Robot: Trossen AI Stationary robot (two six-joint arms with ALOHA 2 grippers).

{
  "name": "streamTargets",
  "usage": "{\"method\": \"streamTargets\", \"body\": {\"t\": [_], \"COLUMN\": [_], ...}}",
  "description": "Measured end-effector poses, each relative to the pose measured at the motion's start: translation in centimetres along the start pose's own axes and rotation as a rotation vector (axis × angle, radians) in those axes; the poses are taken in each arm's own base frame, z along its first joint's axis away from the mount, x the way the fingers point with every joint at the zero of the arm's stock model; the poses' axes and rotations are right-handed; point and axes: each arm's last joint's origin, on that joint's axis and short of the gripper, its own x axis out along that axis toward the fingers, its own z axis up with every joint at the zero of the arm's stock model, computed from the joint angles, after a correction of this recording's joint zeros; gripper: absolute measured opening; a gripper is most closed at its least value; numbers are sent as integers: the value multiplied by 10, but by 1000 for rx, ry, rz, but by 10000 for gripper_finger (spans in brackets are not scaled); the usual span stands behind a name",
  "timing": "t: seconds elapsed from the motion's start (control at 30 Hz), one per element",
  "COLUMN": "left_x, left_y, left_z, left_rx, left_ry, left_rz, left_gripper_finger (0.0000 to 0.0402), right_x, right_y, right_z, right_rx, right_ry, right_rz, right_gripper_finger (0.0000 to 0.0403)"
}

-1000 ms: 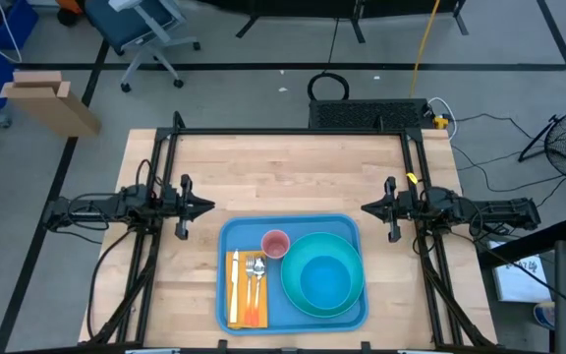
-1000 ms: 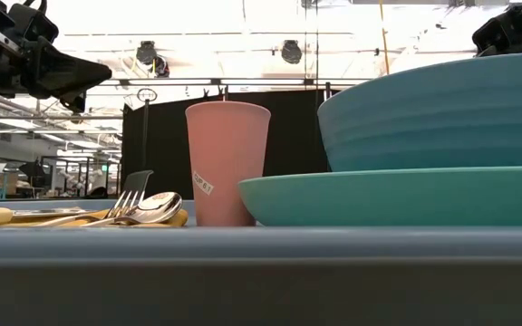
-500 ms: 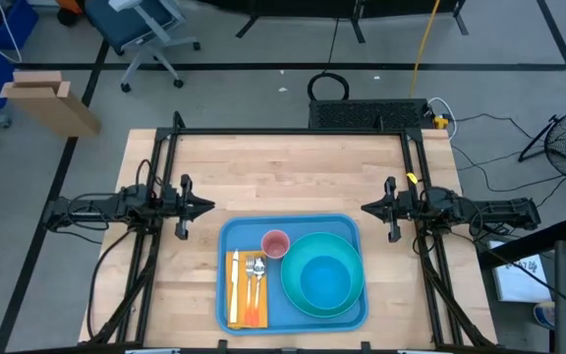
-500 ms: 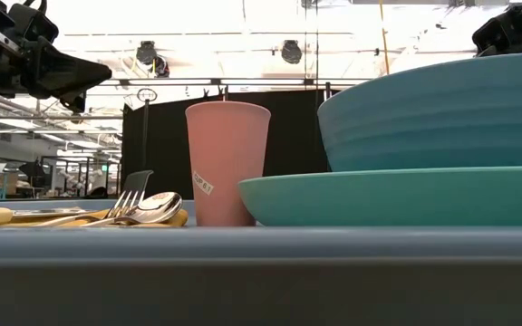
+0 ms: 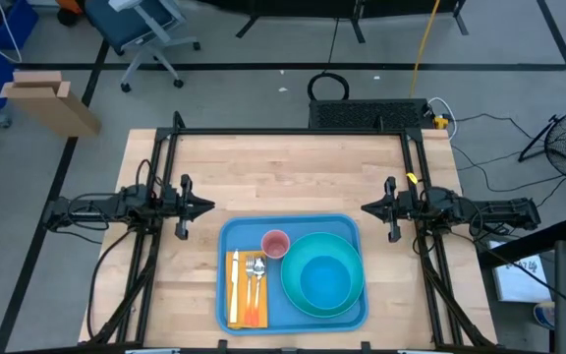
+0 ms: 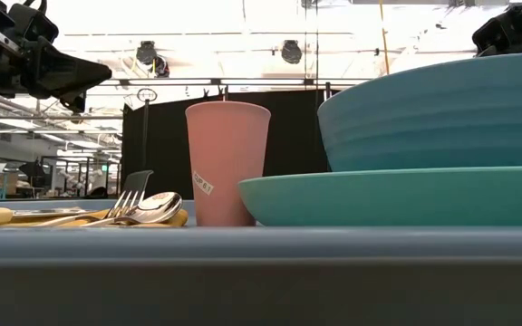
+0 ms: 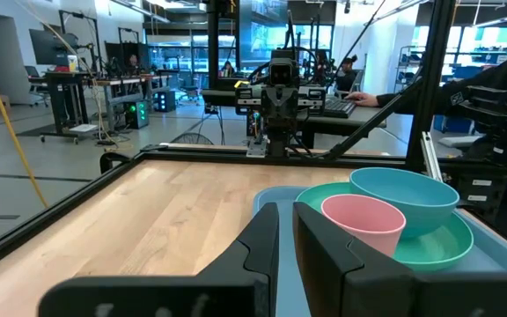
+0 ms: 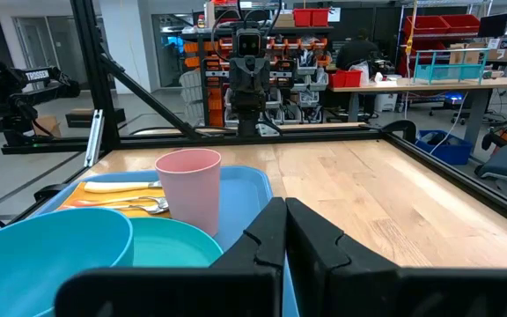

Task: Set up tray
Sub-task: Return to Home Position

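Two closed, empty units: left gripper (image 5: pixel 207 207), right gripper (image 5: pixel 367 208) | tray (image 5: pixel 239 234) is laid between them (neither nearer), long axis crosswise.

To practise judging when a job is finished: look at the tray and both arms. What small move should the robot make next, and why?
Probably none but resting both arms at home. The tray holds a napkin with cutlery, a cup and a bowl on a plate, all tidy. The left hand and right hand sit shut and empty off to either side, clear of it.
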Motion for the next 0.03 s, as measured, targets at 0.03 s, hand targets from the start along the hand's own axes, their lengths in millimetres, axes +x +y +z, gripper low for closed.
{"method": "streamTargets", "body": {"t": [0.03], "left_x": [0], "left_y": [0], "left_z": [0], "left_rx": [0], "left_ry": [0], "left_rz": [0], "left_gripper_finger": [42], "right_x": [0], "right_y": [0], "right_z": [0], "right_rx": [0], "right_ry": [0], "right_rz": [0], "right_gripper_finger": [0]}}
